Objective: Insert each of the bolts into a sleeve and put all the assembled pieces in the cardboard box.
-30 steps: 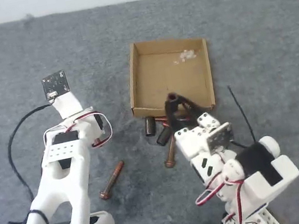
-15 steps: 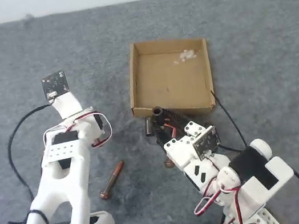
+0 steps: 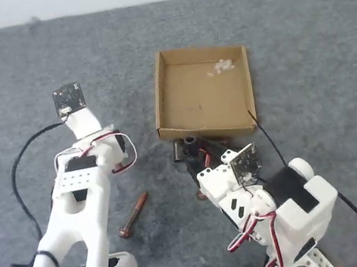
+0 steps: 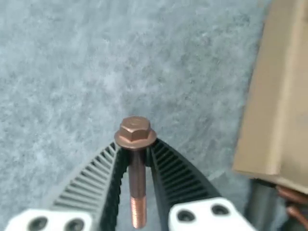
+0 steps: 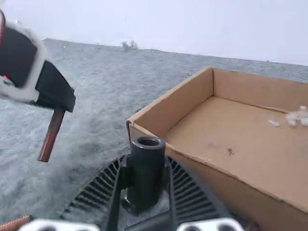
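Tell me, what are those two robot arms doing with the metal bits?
They are putting bolts into sleeves. The left gripper holds a copper-coloured bolt by its shank. The right gripper holds a black sleeve upright, close to the cardboard box. A loose bolt lies on the grey table, and no finished piece is in the box yet.

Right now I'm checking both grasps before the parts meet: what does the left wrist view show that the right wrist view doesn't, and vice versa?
Left wrist view: the hex head of the bolt clamped in the left gripper. Right wrist view: the black sleeve, open end visible, in the right gripper, plus white bits inside the cardboard box. Both: that bolt's shank, the box and the grey carpet.
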Motion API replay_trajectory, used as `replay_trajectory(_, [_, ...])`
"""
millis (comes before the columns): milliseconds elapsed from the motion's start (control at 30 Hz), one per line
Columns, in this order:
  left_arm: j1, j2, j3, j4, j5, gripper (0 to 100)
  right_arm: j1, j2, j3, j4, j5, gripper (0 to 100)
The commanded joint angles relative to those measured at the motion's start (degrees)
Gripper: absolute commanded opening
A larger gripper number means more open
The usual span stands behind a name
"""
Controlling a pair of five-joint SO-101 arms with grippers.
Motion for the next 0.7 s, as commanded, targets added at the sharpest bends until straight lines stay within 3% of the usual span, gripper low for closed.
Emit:
replay_trajectory(0, [2.2,-9.6,-0.4,-1.4,-0.1,1,0.0,0.0,-0.6,-0.6,-0.4,0.6])
replay_trajectory(300, [9.7,-19.8,0.3,-2.0,-0.2,1,0.1,0.0,-0.6,-0.6,-0.3,0.6])
replay_trajectory(400, [12.7,-20.4,1.5,-6.3,-0.2,1,0.1,0.0,-0.6,-0.6,-0.3,0.6])
replay_trajectory(500, [14.7,-20.2,4.4,-14.6,-0.2,1,0.1,0.0,-0.6,-0.5,-0.2,0.6])
replay_trajectory(667, [17.7,-20.1,15.8,-37.9,-0.2,1,0.1,0.0,-0.7,-0.2,-0.2,0.6])
